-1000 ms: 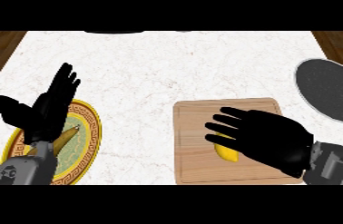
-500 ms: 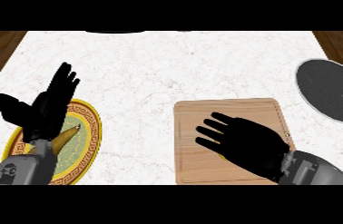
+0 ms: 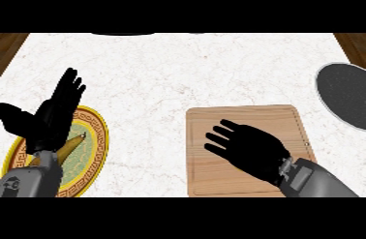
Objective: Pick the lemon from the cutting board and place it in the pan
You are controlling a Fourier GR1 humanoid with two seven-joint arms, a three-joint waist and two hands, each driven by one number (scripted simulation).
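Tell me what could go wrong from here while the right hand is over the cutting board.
1. The right hand lies over the cutting board with fingers spread, and no lemon shows beneath it, so a lift could come up without it.
2. The pan is cut off by the view's right edge, across bare counter; a poorly held lemon might roll away there.

One rectangular light wooden cutting board (image 3: 214,177) lies on the single white marbled surface (image 3: 178,73). There is one round dark grey pan (image 3: 346,93), one round gold-rimmed patterned plate (image 3: 100,136), and one long yellow-brown item (image 3: 71,147) on it. Two black hands show: left hand (image 3: 53,114), right hand (image 3: 250,146).
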